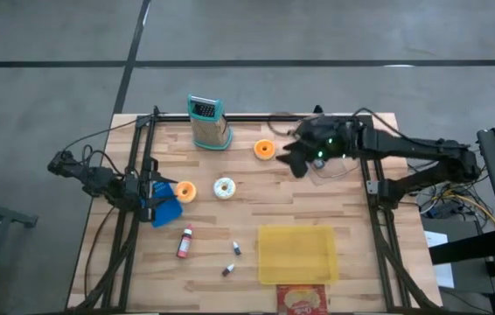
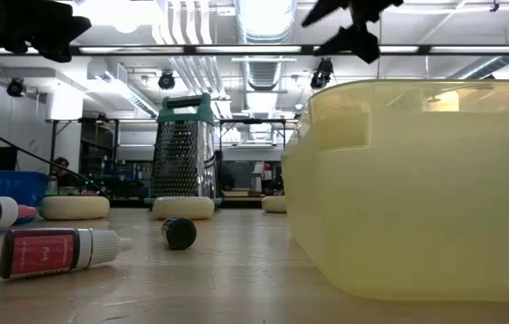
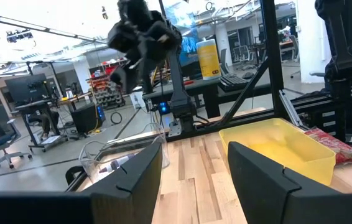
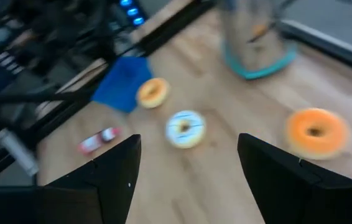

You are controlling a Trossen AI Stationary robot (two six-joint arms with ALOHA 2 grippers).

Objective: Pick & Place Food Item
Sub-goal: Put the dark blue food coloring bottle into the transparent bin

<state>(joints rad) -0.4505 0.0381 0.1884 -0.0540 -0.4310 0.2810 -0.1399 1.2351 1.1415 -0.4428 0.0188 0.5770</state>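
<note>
Wooden worktop (image 1: 300,210): the right pincer (image 1: 296,157) hangs partly open and empty at two o'clock, an orange donut (image 1: 265,149) just beside it. The left pincer (image 1: 153,198) waits at nine o'clock, fingers parted, holding nothing.

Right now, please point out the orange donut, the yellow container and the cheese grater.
orange donut (image 1: 265,149): high view, on its ring beside the hole.
yellow container (image 1: 296,255): high view, middle of its floor.
cheese grater (image 2: 183,160): low view, middle of its metal face.
</note>
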